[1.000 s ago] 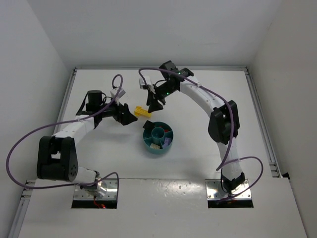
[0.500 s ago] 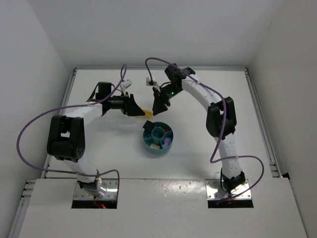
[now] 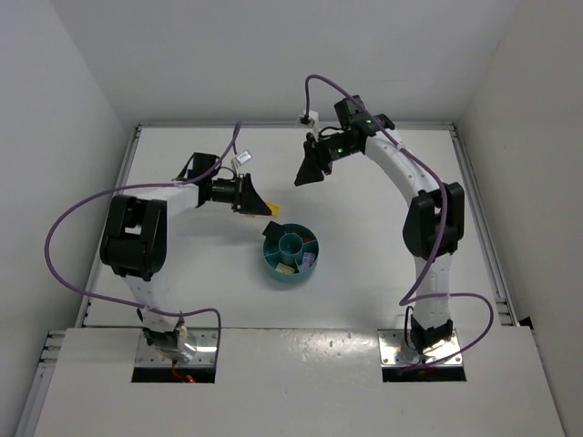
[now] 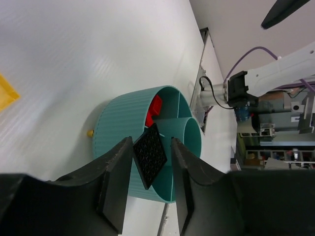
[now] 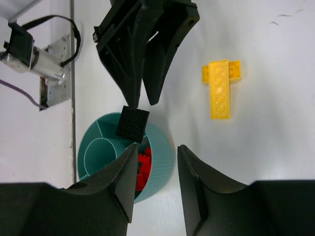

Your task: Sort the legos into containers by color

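Observation:
The teal dish [image 3: 276, 265] sits mid-table, holding red legos [image 5: 143, 169], a purple one [image 3: 309, 261] and a beige one [image 3: 288, 268]. A black square lego plate [image 5: 133, 123] leans on the dish's rim nearest my left gripper [image 3: 262, 205]. That gripper hovers just short of the rim with its jaws a narrow gap apart and nothing in them; the plate [image 4: 151, 156] shows through the gap. A yellow lego [image 5: 219, 88] lies on the table beside the left gripper. My right gripper [image 3: 302, 177] hangs farther back, open and empty.
A tiny yellow piece [image 4: 90, 132] lies against the outside of the dish wall [image 4: 115, 123]. White walls enclose the table on three sides. Purple cables loop from both arms.
My left gripper has swung right toward the dish and narrowed its jaws. My right gripper has drawn back up and to the right, away from the yellow lego.

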Available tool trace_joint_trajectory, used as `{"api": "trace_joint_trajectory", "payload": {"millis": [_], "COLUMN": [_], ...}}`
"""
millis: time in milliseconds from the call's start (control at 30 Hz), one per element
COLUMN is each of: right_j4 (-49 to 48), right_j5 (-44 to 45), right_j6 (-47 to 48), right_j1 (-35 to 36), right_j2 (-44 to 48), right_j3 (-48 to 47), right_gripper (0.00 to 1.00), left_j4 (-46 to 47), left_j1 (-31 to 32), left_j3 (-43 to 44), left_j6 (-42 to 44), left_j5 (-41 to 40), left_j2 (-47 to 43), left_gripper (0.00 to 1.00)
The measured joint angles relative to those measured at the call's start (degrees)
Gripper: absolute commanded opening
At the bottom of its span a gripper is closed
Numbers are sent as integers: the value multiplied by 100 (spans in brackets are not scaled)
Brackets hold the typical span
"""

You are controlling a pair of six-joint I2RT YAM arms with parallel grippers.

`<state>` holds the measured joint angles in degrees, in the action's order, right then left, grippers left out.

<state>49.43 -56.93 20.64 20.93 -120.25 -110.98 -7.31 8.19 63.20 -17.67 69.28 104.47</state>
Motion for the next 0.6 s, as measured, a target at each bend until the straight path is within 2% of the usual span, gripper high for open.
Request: {"api": "trace_joint_trajectory", "payload": {"millis": [133, 433, 600], "right_j4": [-238, -555, -614], "right_j5": [0, 2, 2], "right_j6": [-334, -745, -844], "right_j1": [-68, -94, -94], "right_j2": [107, 109, 109], "right_j3": [155, 308, 308], "right_gripper": [38, 38, 38], "left_j4": [-74, -413, -686], "left_j1": [-31, -39, -39], "left_j3": [9, 72, 74], "left_j6": [-39, 120, 350], "left_j5": [46, 83, 52], "left_j2": [68, 330, 354], "left_gripper": [50, 50, 44]}}
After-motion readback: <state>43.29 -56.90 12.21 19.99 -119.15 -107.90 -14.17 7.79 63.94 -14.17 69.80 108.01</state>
